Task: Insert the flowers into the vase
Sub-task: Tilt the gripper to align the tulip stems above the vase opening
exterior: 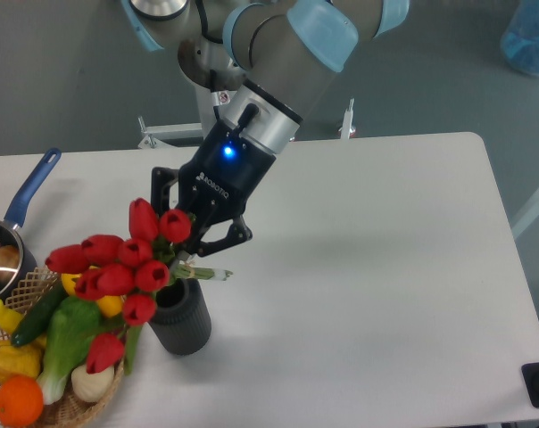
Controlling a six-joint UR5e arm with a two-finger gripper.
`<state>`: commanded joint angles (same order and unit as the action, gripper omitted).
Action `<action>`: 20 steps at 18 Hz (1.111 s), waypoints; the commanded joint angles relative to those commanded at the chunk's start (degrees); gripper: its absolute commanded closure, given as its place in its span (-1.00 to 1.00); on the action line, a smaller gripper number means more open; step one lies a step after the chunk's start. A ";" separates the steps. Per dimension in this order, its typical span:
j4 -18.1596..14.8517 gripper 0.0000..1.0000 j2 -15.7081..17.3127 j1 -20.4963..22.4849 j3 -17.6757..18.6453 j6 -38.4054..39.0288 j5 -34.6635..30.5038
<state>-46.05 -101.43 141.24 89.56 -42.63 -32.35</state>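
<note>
Wicker basket (20, 290) of toy vegetables at near left, vase (182, 323) beside it, mouth partly hidden by flowers (118, 272), gripper (194, 254) fingers clenched on stems, arm slanting down-left.

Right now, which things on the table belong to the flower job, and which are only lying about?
Belong to the job:
- flowers, held in the gripper
- vase, partly hidden behind the blooms

Just lying about:
- wicker basket of toy vegetables
- blue-handled saucepan
</note>
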 joint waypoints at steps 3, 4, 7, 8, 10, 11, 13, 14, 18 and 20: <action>0.00 0.78 0.00 1.49 0.09 0.09 4.65; 0.00 0.76 0.00 2.54 0.09 0.09 7.54; 0.00 0.77 -0.09 3.43 0.53 0.17 10.99; 0.00 0.78 -0.09 3.34 0.53 0.44 11.08; 0.00 0.80 -0.09 3.17 0.53 1.66 10.99; 0.00 0.82 -0.09 3.08 0.35 1.76 11.08; 0.00 0.86 -0.09 3.08 0.35 2.55 11.08; 0.00 0.87 -0.09 2.99 0.35 2.55 11.08; -0.09 0.88 -0.35 2.82 0.35 2.64 10.99; -0.09 0.89 -0.44 2.73 0.35 2.55 10.99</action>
<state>-46.14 -101.87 143.97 89.91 -40.08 -21.36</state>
